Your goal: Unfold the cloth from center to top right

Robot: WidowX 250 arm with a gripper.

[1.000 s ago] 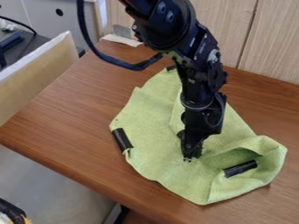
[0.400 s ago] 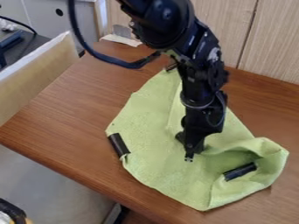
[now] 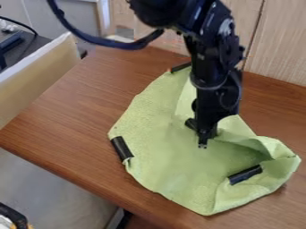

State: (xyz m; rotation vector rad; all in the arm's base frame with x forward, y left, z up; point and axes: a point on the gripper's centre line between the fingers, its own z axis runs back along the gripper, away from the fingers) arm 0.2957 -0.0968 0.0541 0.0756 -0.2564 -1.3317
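Arm, black (image 3: pixel 212 58): entering at top edge, forearm near upright. Claw (image 3: pixel 203 144): pointing down over green cloth (image 3: pixel 149 134); opening and any hold cannot be told.

The top edge cuts the arm (image 3: pixel 210 58), which hides one part of the cloth (image 3: pixel 155 129), the right and bottom edges cut the table (image 3: pixel 71 116), and one dark thing (image 3: pixel 13 215), cut at lower left, I cannot identify.

Cloth (image 3: pixel 156 138) looks matt & sl. rough, tabletop (image 3: pixel 71 114) smooth wood w/ soft gloss.
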